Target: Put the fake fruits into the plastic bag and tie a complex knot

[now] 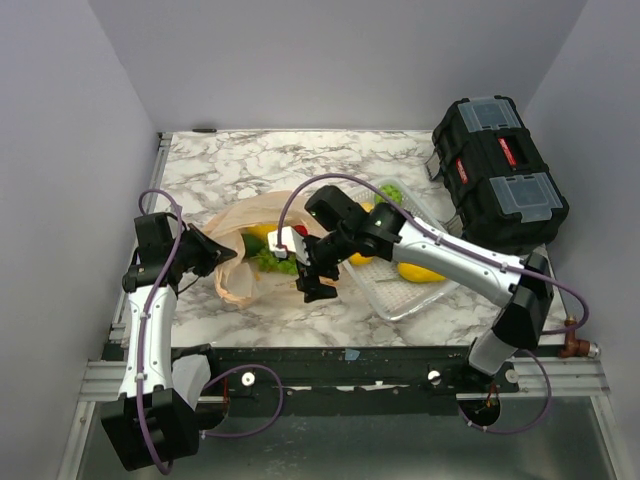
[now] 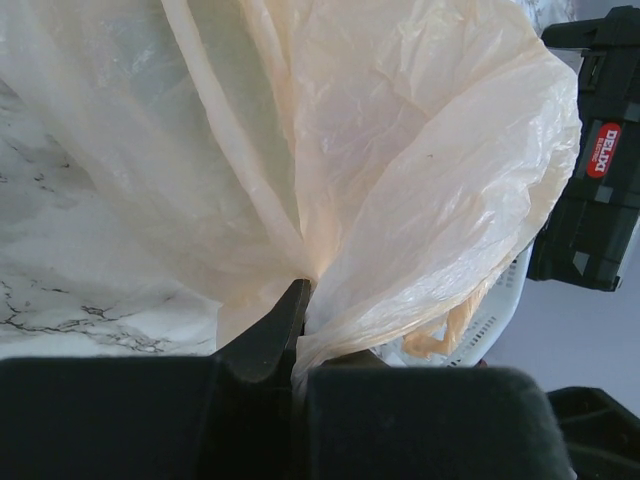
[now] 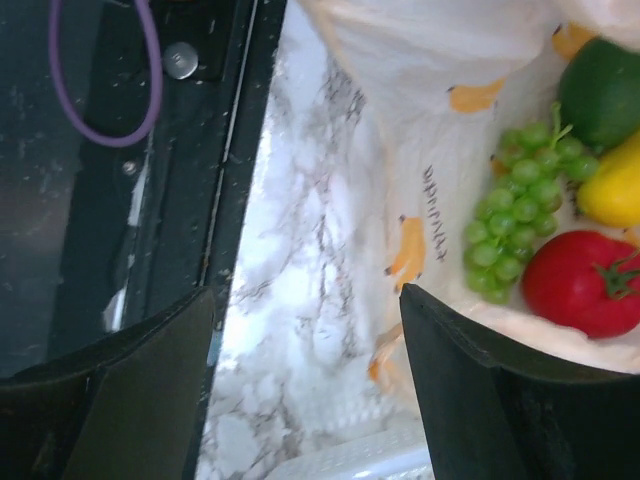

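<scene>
**The plastic bag** lies left of centre on the marble table. Its mouth gapes toward the table's near edge. Inside are a green grape bunch, a red tomato, a yellow fruit and a dark green fruit.

**Left gripper**: the arm rises from its base at the near left corner, elbow bent, wrist turned rightward. The fingers are pressed together on a gathered fold of the bag's film, which fans upward from the pinch.

**Right gripper**: the arm stretches from the near right base across the white lattice basket. The wrist is bent down at the bag's mouth. The jaws are spread wide with nothing between them. One finger is over the bag's near rim, and the other is over the marble, short of the black frame rail at the table's near edge.

**Surroundings:** the basket lies just beside the bag's right side and carries a mango-shaped fruit. A black toolbox stands at the far right corner. Marble shows between the bag and the near rail, and behind the bag up to the far wall.
</scene>
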`<act>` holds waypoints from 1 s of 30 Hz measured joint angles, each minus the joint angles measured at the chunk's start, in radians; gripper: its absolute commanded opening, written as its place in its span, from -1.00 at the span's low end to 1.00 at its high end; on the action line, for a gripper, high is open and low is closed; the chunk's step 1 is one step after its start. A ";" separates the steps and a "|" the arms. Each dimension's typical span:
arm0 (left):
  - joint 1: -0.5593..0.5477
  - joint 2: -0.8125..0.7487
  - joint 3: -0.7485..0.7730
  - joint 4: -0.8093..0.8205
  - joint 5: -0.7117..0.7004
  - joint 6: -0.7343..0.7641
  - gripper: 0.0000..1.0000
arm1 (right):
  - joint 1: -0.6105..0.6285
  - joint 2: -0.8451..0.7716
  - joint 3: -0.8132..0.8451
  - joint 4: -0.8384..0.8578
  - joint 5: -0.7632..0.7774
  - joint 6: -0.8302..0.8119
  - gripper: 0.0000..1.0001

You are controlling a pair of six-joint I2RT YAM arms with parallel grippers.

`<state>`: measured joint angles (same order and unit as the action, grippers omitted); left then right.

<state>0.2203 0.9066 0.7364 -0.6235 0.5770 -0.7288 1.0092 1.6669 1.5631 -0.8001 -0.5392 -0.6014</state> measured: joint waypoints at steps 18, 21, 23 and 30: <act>0.000 0.000 0.005 -0.003 0.000 0.003 -1.00 | -0.018 -0.205 -0.382 0.269 0.187 0.106 0.35; 0.000 -0.002 0.005 -0.004 0.000 0.006 -1.00 | -0.019 -0.156 -0.385 0.349 0.210 0.103 0.33; 0.000 -0.005 0.005 -0.006 -0.001 0.011 -1.00 | -0.020 -0.123 -0.384 0.386 0.219 0.102 0.25; 0.000 -0.005 0.006 -0.007 -0.003 0.034 -1.00 | -0.021 -0.028 -0.354 0.429 0.194 0.111 -0.88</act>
<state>0.2203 0.9016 0.7422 -0.6308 0.5743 -0.6945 0.9878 1.6390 1.2087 -0.3714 -0.3450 -0.4908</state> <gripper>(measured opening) 0.009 0.289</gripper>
